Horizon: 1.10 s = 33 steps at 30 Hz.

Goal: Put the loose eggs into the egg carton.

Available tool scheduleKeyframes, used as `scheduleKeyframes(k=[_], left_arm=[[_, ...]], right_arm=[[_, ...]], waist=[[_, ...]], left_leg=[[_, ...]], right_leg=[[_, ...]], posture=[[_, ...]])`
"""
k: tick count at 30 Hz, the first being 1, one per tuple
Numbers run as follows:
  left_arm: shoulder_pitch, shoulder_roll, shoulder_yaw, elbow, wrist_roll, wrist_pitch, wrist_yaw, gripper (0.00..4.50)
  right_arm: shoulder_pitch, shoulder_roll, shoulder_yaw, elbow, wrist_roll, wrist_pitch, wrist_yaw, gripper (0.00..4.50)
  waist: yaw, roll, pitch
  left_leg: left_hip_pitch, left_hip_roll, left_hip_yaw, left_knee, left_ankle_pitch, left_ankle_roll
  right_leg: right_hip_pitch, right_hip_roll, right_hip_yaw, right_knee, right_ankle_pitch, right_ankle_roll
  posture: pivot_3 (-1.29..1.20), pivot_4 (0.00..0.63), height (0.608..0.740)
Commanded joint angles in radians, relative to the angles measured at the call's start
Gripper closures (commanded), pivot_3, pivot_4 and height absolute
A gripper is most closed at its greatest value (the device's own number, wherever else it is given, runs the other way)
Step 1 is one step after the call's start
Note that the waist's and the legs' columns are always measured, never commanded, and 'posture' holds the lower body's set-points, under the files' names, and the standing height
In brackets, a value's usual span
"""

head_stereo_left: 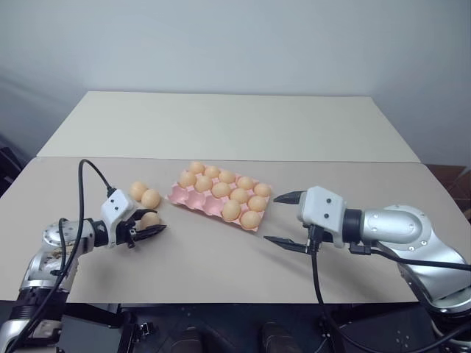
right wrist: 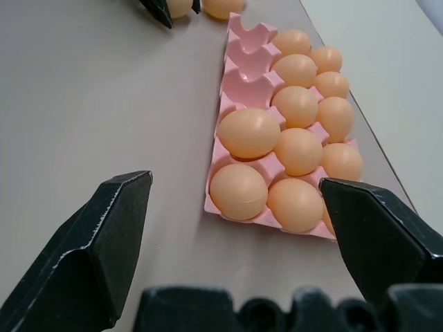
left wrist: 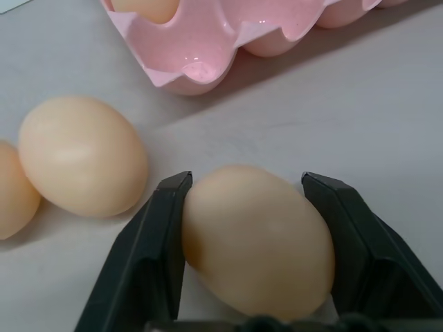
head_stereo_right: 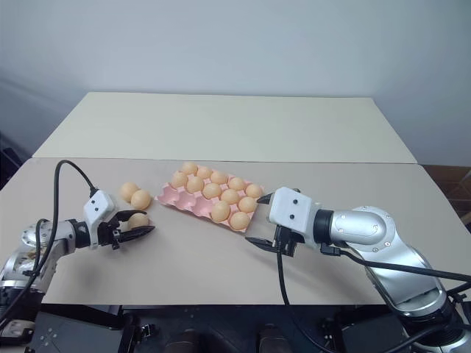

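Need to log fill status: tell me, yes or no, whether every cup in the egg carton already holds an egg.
No: the right wrist view shows the egg carton with three bare pink cups along its near row, beyond two filled ones.

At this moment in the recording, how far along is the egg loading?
Mostly done: the pink egg carton holds twelve eggs, and three cups along its near edge are empty. In hand: the left end effector has its fingers on either side of one loose egg that lies on the table. Left: that egg plus two more loose eggs beside the carton. The right end effector hovers open, holding nothing.
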Motion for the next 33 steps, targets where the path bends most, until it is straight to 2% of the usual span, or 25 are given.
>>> scheduleKeyframes(k=[1,3,9,17,25,30,33], left_arm=[[0.007,0.021,0.015,-0.033,-0.016,-0.001,-0.022,1.82],[0.013,0.021,0.017,-0.044,-0.02,0.001,-0.025,1.82],[0.03,0.035,0.052,-0.13,-0.145,0.041,-0.14,1.82],[-0.116,-0.065,0.004,-0.132,-0.175,0.025,-0.134,1.82],[-0.317,-0.218,-0.145,0.059,-0.074,-0.103,-0.19,1.82],[-0.424,-0.299,-0.168,0.228,-0.021,-0.223,-0.184,1.82],[-0.46,-0.315,-0.173,0.292,-0.005,-0.262,-0.21,1.82]], right_arm=[[-0.007,-0.006,-0.005,-0.032,-0.006,-0.011,-0.015,0.0],[-0.006,-0.004,-0.002,-0.032,-0.01,-0.013,-0.018,0.0],[-0.006,0.001,0.003,-0.035,-0.014,-0.013,-0.031,0.0],[-0.007,0.007,-0.005,-0.057,-0.009,0.002,-0.055,0.0],[-0.018,-0.002,-0.033,-0.132,0.016,0.06,-0.08,0.0],[-0.026,-0.008,-0.056,-0.183,0.036,0.112,-0.103,0.0],[-0.018,-0.01,-0.063,-0.2,0.043,0.134,-0.115,0.0]], waist=[[0.0,0.0,0.0],[0.0,0.0,0.0],[0.0,0.0,0.0],[0.015,0.0,0.0],[0.023,0.0,0.0],[0.021,0.0,0.0],[0.021,0.0,0.0]], left_leg=[[0.0,0.0,0.0,0.0,0.0,0.0],[0.0,0.0,0.0,0.0,0.0,0.0],[0.0,0.0,0.0,0.0,0.0,0.0],[0.0,0.0,0.0,0.001,0.0,0.0],[-0.001,-0.001,-0.001,0.002,0.0,0.0],[-0.001,-0.001,-0.001,0.002,0.0,0.0],[-0.001,-0.001,-0.001,0.002,0.0,0.0]], right_leg=[[0.0,0.0,0.0,0.0,0.0,0.0],[0.0,0.0,0.0,0.0,0.0,0.0],[0.0,0.0,0.0,0.0,0.0,0.0],[0.0,0.0,0.0,0.0,0.0,0.0],[0.001,0.0,-0.001,0.0,0.0,0.0],[0.001,0.0,-0.001,0.0,0.0,0.0],[0.001,0.0,-0.001,0.0,0.0,0.0]], posture=[[0.0,0.15,0.74],[0.0,0.15,0.74],[0.0,0.15,0.74],[0.0,0.15,0.74],[0.0,0.15,0.74],[0.0,0.15,0.74],[0.0,0.15,0.74]])
